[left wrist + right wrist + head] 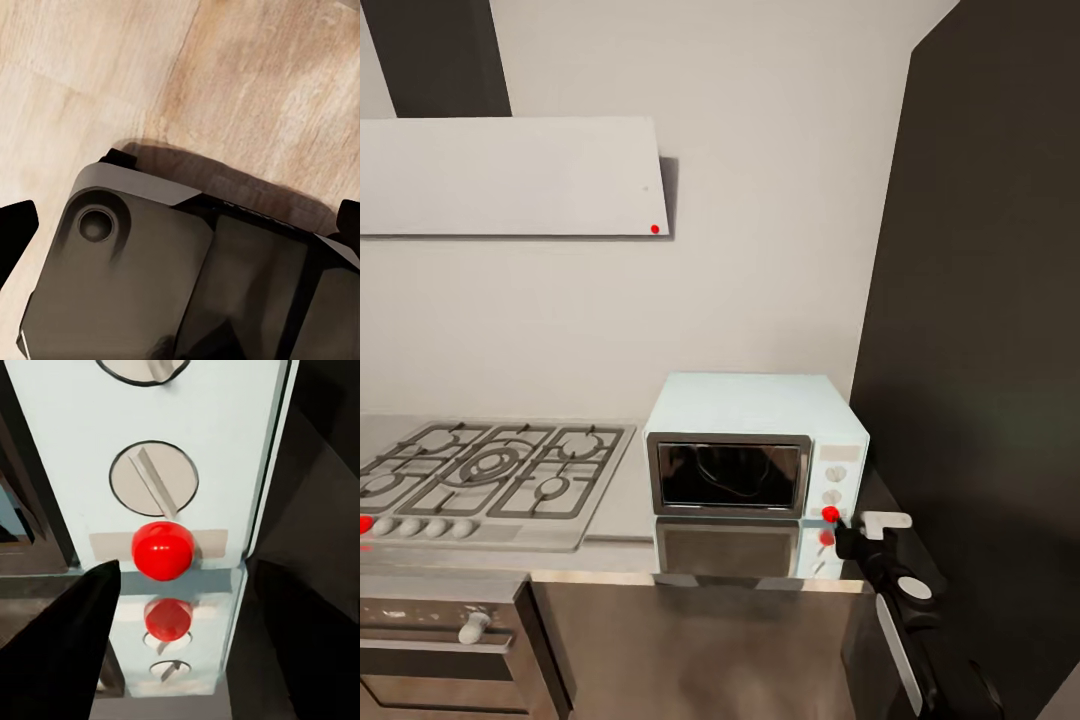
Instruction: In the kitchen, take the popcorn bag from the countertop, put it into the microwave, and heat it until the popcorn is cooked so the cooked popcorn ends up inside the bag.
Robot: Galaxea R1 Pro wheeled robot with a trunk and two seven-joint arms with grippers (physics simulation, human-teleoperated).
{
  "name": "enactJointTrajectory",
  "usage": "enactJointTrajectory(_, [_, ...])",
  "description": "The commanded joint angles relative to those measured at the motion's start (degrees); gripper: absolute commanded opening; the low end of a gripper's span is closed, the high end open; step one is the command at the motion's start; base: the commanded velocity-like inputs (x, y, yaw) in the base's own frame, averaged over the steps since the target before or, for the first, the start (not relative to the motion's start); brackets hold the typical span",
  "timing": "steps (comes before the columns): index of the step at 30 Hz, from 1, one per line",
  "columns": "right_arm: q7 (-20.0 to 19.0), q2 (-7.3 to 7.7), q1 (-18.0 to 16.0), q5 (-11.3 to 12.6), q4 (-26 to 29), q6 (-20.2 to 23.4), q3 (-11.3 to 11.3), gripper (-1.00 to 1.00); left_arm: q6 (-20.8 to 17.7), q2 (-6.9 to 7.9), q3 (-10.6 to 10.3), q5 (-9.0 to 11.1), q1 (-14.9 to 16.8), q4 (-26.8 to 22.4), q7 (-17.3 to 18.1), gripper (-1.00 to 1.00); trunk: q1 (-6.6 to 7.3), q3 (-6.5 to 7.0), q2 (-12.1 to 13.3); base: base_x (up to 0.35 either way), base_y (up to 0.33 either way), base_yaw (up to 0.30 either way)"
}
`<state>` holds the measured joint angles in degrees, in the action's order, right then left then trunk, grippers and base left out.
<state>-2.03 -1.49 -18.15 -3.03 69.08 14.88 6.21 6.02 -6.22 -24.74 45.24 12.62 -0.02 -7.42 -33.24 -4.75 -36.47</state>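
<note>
The right gripper [838,530], fingers spread and empty, sits at the microwave [755,445]'s red button [163,550], tight between countertop [622,500] edge and dark wall.

Steel gas hob [490,480] below white slanted hood [510,178]

My right arm [905,620] reaches forward and up — its gripper [844,535] has both dark fingers [60,652] spread apart.

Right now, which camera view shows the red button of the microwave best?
The right wrist view: the red button is large and sharp below a round knob. The head view shows it as a small dot on the microwave.
</note>
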Motion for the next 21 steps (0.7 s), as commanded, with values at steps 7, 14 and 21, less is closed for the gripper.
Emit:
enactJointTrajectory(7, [-0.09, -0.32, -0.02, -0.52, 0.09, 0.18, 0.01, -1.0, 0.13, -0.02, -0.48, 0.37, 0.04, -0.02, -0.23, 1.0, -0.02, -0.11, -0.09, 0.0, 0.0, 0.0])
enactJointTrajectory(14, [0.58, -0.5, 0.03, -0.57, -2.46, -3.96, -0.16, -1.0, 0.13, -0.02, -0.48, 0.32, 0.04, -0.04, -0.23, 1.0, -0.02, -0.11, -0.09, 0.0, 0.0, 0.0])
enactJointTrajectory(21, [0.62, -0.36, 0.04, -0.9, -4.85, -4.36, -0.48, -1.0, 0.13, -0.02, -0.48, 0.31, 0.04, -0.01, -0.23, 1.0, -0.02, -0.11, -0.09, 0.0, 0.0, 0.0])
